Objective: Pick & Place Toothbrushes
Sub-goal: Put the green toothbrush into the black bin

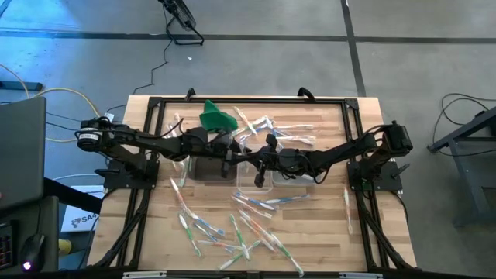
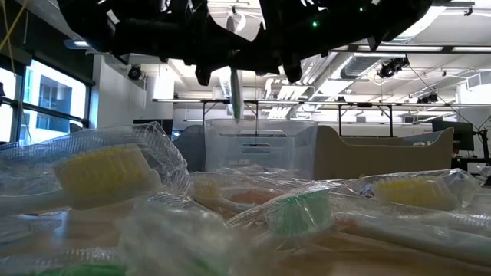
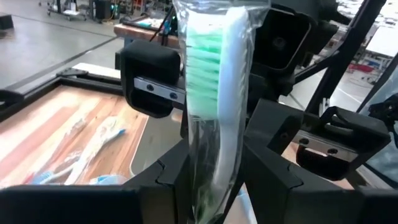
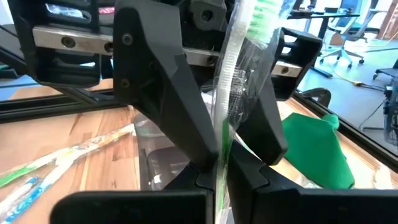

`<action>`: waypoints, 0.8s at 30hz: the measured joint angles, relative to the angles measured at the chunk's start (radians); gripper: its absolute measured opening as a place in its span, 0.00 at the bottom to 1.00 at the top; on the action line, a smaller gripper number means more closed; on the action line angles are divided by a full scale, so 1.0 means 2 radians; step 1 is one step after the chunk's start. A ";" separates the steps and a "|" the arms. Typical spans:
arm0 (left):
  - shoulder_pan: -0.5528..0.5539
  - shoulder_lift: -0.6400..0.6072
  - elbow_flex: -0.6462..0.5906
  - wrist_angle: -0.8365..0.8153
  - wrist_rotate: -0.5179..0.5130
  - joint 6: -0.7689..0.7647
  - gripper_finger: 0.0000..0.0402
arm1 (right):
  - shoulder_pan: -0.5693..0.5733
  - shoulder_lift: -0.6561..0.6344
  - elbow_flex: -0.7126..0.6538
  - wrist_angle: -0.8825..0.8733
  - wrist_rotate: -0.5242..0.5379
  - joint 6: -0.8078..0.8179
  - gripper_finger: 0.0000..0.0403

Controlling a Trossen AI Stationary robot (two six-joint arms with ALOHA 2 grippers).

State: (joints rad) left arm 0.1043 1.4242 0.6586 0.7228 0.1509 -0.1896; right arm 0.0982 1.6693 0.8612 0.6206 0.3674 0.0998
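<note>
No brand or lettering is readable on the wrappers (they are clear film with faint marks too small to make out).

I hold one green-bristled toothbrush point(image 3: 214, 93) in its clear wrapper, up in the air above the middle of the tabletop point(image 1: 325, 232). My left gripper point(image 3: 214, 180) has its fingers point(image 3: 177, 177) set part-way apart around the wrapped handle, the brush standing upright between them. My right gripper point(image 4: 219, 165) meets it from the other side, its fingers point(image 4: 180, 134) pressed together and pinching the wrapper's film edge. In the low view the same brush hangs down from the arms over the tubs.

The loose toothbrushes point(image 1: 240, 229) lie scattered: a larger spread near the front edge and a smaller cluster at the back, beside the green cloth lump point(image 1: 215, 118). I cannot count them exactly, since they overlap; they have green, blue and orange-pink parts.

Of the tubs point(image 1: 267, 184) under my arms, I can make out one clear one between two grey ones; the arms cover parts of them. I cannot tell what lies inside them.
</note>
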 joint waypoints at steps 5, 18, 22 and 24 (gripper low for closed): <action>0.000 0.000 0.000 -0.004 0.004 0.000 0.31 | 0.000 0.000 0.000 -0.001 0.000 0.000 0.02; 0.000 0.000 0.000 -0.006 0.009 0.001 0.09 | 0.000 0.000 0.000 0.001 0.001 0.002 0.02; 0.000 0.000 0.000 -0.006 0.010 0.005 0.03 | 0.000 0.000 0.000 0.001 0.001 0.005 0.01; 0.000 0.000 0.000 -0.006 0.011 0.005 0.03 | 0.000 0.000 0.000 0.001 0.001 0.004 0.01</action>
State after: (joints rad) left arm 0.1051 1.4239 0.6590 0.7105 0.1726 -0.1802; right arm 0.0986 1.6695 0.8612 0.6220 0.3687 0.1085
